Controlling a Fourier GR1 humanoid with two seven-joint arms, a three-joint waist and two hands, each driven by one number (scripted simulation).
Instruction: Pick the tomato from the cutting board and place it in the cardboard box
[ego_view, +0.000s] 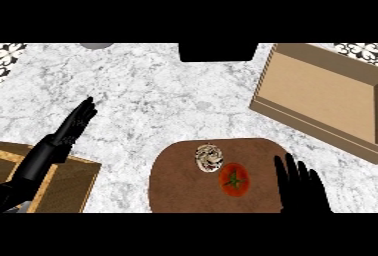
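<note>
So far nothing is lifted. Right hand, lower right of frame: fingers straight, released, holding nothing, just right of the tomato, apparently not touching it. Tomato lies on the brown cutting board, beside a pale mottled object. Left hand, left of frame: open, resting over the worktop. Cardboard box, upper right, shows no tomato inside. Grasp, lift, carry and placement all remain.
</note>
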